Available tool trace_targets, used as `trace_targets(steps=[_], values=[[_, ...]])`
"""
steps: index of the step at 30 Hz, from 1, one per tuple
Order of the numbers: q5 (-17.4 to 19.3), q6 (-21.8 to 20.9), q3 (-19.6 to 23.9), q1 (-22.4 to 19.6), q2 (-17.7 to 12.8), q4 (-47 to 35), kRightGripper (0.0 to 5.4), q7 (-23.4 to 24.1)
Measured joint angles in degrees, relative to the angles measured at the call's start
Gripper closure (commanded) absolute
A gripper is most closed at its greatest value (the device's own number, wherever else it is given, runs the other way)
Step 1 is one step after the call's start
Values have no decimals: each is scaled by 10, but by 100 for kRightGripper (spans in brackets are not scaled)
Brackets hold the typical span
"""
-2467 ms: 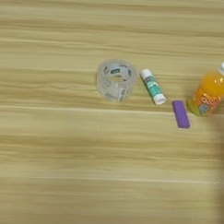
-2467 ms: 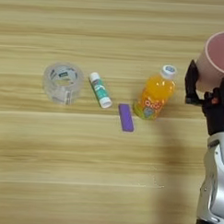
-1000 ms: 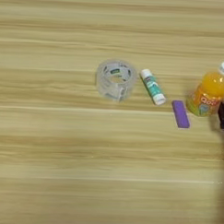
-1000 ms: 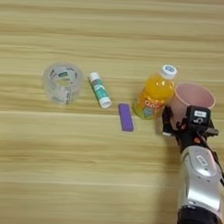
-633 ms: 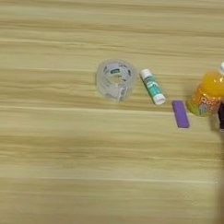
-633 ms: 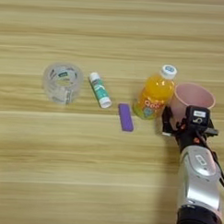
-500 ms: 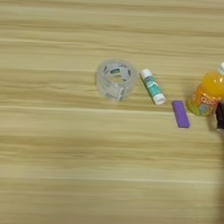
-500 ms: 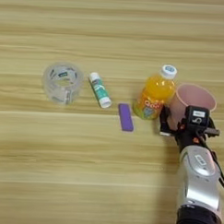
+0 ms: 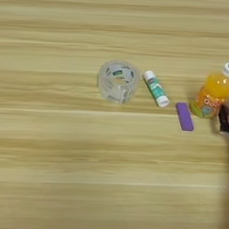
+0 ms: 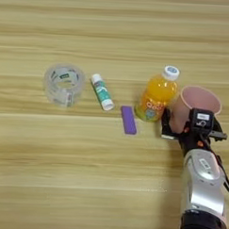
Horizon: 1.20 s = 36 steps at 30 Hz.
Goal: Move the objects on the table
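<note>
Left eye view: clear tape roll (image 9: 118, 80) sits upright on the wood-grain table (image 9: 62, 170), centre-left of the row. White-green glue stick (image 9: 156, 88) lies just right of it, angled, cap end toward the near side. Small purple block (image 9: 184, 116) lies flat, near and to the right of the glue stick, apart from it. Orange juice bottle (image 9: 212, 94) with white cap stands at the right edge, close to the block but not touching. A dark sliver of the gripper shows at the right border beside the bottle; nothing more readable there. Right eye view: same row, shifted left in frame. Pink plastic cup (image 10: 198, 104) stands upright, mouth open upward, just right of the bottle, about touching it. Right gripper (image 10: 184, 126) is at the cup's near side, black fingers open around its wall, one finger (image 10: 166, 124) on the bottle side. Silver forearm (image 10: 202, 186) runs down to the bottom edge.
</note>
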<state>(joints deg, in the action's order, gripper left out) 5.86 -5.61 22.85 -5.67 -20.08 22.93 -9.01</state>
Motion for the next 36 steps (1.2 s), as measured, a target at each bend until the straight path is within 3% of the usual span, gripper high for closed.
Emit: trace_targets(steps=[18,27,36], values=[[1,16,-6,27,6,-44,2,3],[2,54,-8,91,19,-149,2,5],[4,125,-10,151,24,-268,2,-7]])
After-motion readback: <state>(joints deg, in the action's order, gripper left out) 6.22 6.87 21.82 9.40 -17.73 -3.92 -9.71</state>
